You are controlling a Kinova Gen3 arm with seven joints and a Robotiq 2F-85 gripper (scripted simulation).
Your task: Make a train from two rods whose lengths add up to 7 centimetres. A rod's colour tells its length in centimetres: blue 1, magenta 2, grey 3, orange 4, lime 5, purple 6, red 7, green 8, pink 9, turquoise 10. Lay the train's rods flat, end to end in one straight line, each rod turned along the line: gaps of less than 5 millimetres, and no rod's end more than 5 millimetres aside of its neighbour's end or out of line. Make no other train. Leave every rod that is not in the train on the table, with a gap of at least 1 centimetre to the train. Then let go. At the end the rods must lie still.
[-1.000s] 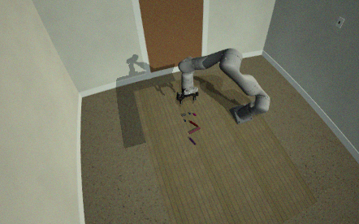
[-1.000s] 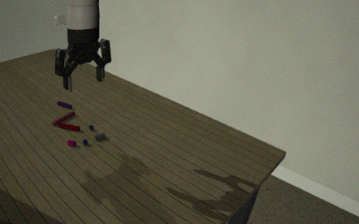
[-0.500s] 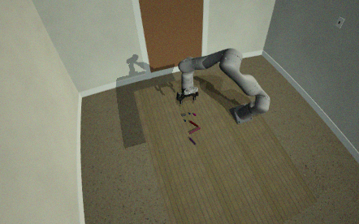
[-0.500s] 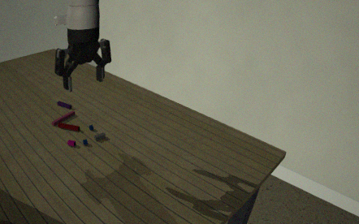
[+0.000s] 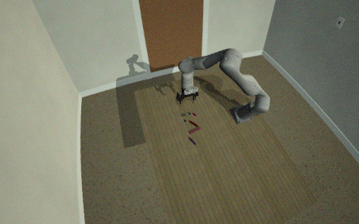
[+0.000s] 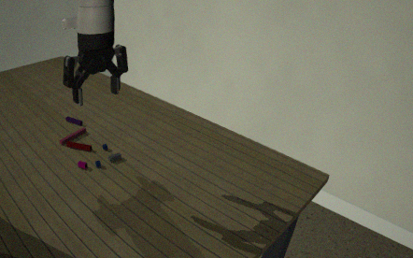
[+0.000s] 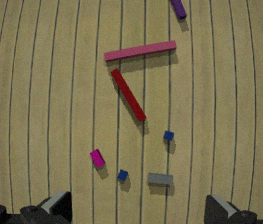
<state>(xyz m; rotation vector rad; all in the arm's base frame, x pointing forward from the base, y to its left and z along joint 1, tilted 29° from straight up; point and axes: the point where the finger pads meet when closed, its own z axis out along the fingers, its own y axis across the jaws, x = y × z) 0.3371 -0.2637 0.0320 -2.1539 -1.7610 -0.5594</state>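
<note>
No train yet: the rods lie scattered on the table (image 5: 232, 162) (image 6: 234, 154) (image 7: 222, 125), the open gripper (image 5: 187, 101) (image 6: 96, 97) (image 7: 138, 209) above it.
In the wrist view, the purple rod (image 5: 192, 140) (image 6: 74, 121) (image 7: 179, 9) is farthest, right of centre, well apart from both blues; one blue rod (image 5: 184, 120) (image 6: 105, 147) (image 7: 168, 135) sits right of the red rod (image 5: 193, 123) (image 6: 79, 147) (image 7: 128, 95), the other blue rod (image 5: 189, 114) (image 6: 98, 164) (image 7: 123, 175) nearer, between the magenta rod (image 5: 194, 114) (image 6: 82, 165) (image 7: 97, 158) at left and the grey rod (image 5: 183, 114) (image 6: 115, 158) (image 7: 160, 179) at right. The pink rod (image 5: 194, 131) (image 6: 73, 136) (image 7: 140, 51) slants just beyond the red one. The gripper's fingers are fully spread, with nothing between them.
</note>
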